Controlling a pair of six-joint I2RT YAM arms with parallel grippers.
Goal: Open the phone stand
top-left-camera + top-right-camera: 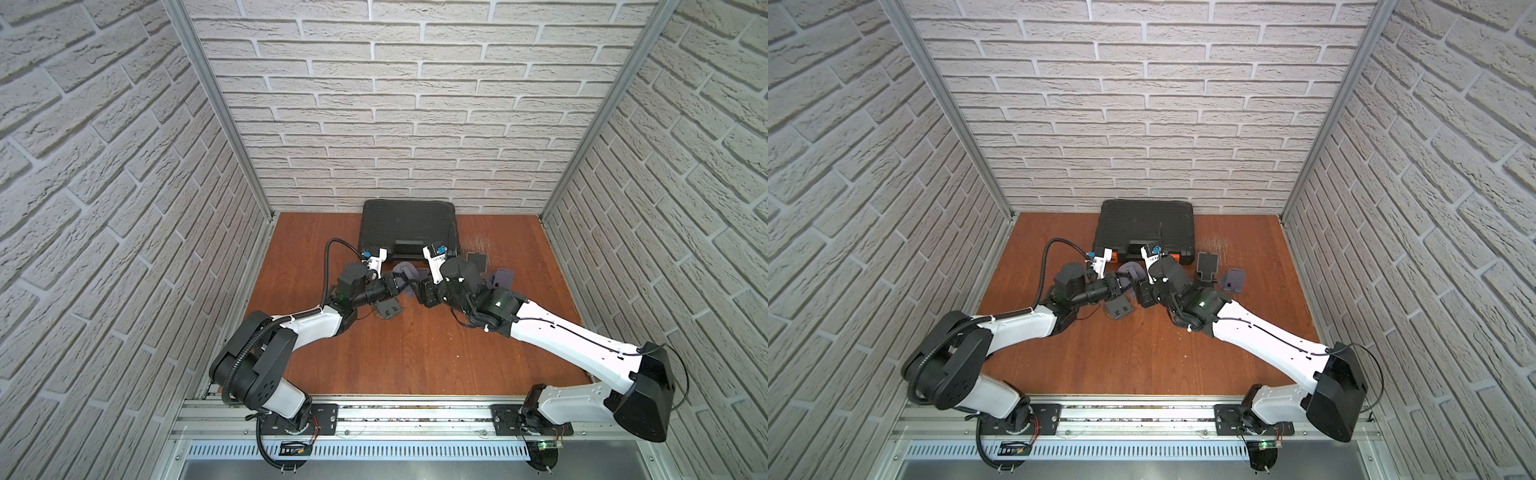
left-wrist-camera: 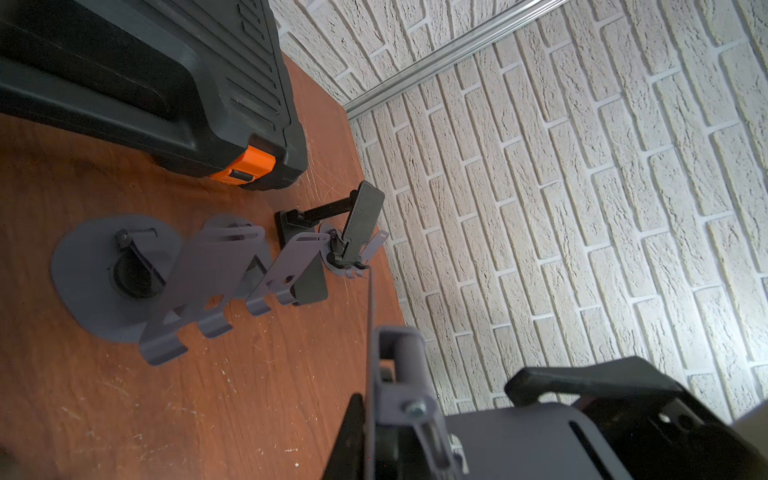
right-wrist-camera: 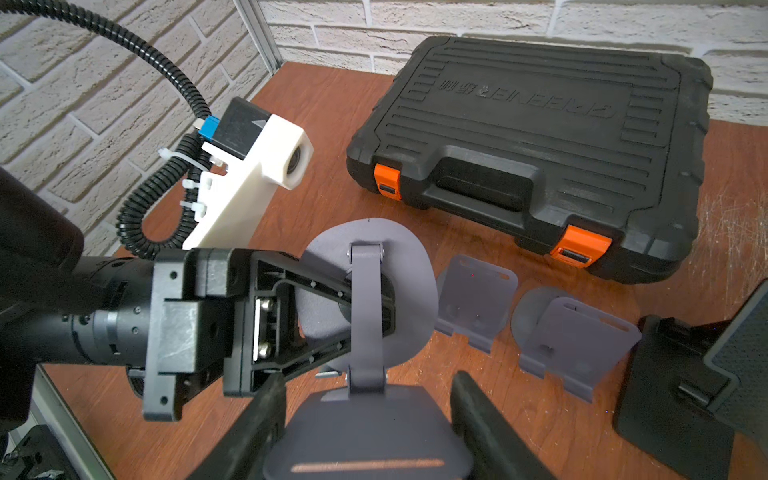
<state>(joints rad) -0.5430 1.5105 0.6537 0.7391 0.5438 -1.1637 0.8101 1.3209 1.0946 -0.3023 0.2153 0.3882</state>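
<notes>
Brickwork point(image 1: 374, 104); phone stand point(image 3: 365, 316) hinge point(image 3: 365, 251) shows from wrists only

The bench point(image 1: 374, 357) is reddish-brown with a wood grain and pale scratches. The walls point(image 1: 374, 104) carry a white brick pattern with grey joints. The ribbed case point(image 3: 540, 137) is black with two orange latches point(image 3: 579, 247). The phone stand point(image 3: 365, 307) is matt grey with a violet tinge, as are the other stands point(image 3: 476, 303), while the darker stand point(image 3: 673, 399) is black and the arms point(image 1: 561, 332) are white with black joints.
</notes>
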